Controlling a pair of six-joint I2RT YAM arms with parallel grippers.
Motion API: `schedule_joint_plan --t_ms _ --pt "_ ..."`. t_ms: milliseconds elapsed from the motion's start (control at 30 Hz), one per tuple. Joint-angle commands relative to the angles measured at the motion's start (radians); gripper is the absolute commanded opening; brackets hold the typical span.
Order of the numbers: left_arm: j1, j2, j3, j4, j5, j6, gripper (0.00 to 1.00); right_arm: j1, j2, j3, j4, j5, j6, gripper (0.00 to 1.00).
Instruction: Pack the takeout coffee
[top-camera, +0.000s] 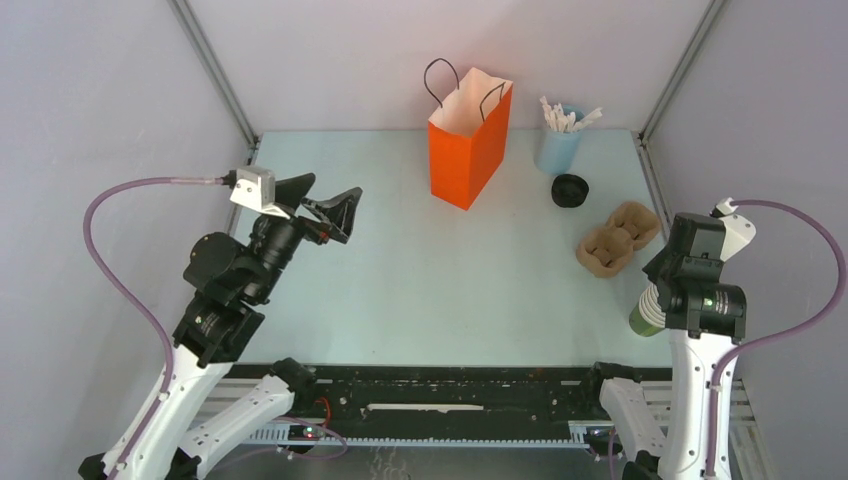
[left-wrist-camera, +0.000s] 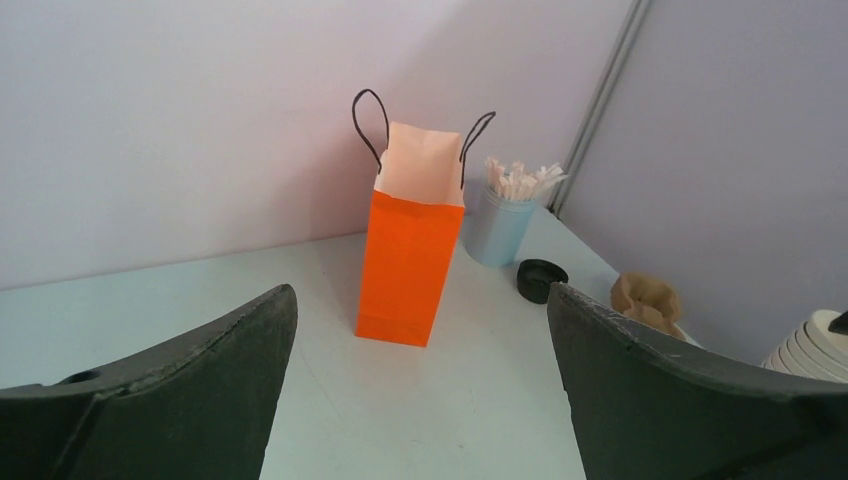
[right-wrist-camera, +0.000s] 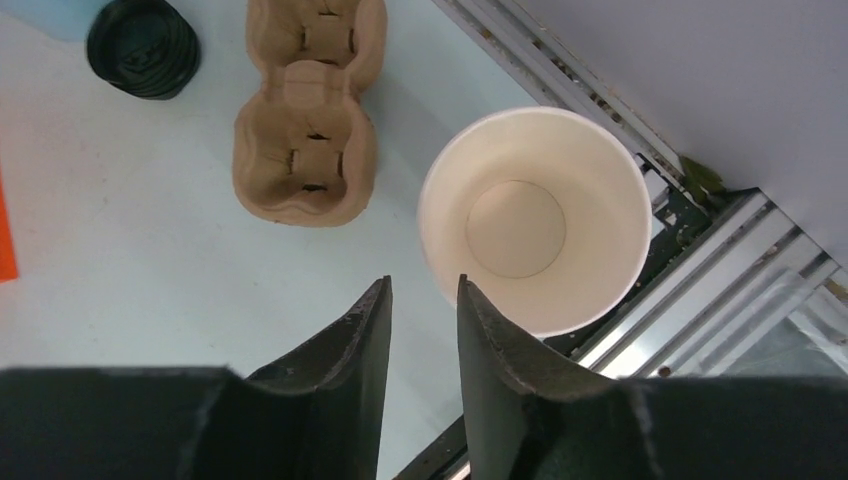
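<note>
Soft, even light from overhead fills the booth, bright without glare, so the orange bag (top-camera: 468, 150) casts only a faint shadow on the pale table (top-camera: 400, 280) and a pinkish blush on the wall (left-wrist-camera: 200, 120) behind it, and everything looks sharp.

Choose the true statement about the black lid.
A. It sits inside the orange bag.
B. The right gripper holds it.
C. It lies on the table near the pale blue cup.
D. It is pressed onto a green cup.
C: the black lid lies on the table, between the pale blue cup and the cardboard carrier, with no gripper on it.
</note>
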Motion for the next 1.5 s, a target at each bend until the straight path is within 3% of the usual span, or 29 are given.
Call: schedule_joint_plan --t_ms 0,100,267,800,933,1300,1467 --pt "-0.042 0.001 0.013 0.001 -0.035 0.042 1.0 -0.009 0.027 -0.01 0.047 0.061 -0.015 0.43" --pt "-0.05 0.003 0.014 0.001 -0.034 0.043 1.0 -0.018 0.05 -0.009 0.056 0.059 -0.016 0.49" --pt "-0.051 -0.006 0.013 -0.001 -0.039 0.045 1.0 -0.024 0.078 -0.015 0.069 0.076 -0.012 0.43" --pt "-0.051 -0.005 0.01 0.001 -0.042 0.05 1.0 -0.024 0.089 -0.076 0.116 0.095 -0.017 0.35" --pt "-0.051 -0.006 0.008 0.002 -0.044 0.051 1.0 -0.024 0.082 -0.079 0.112 0.118 -0.016 0.22" --pt "-0.051 -0.003 0.005 0.005 -0.041 0.049 1.0 0.019 0.044 -0.065 0.093 0.202 -0.027 0.14" --pt "-0.051 0.002 0.003 0.007 -0.039 0.047 1.0 0.06 0.05 -0.048 0.09 0.248 -0.039 0.0"
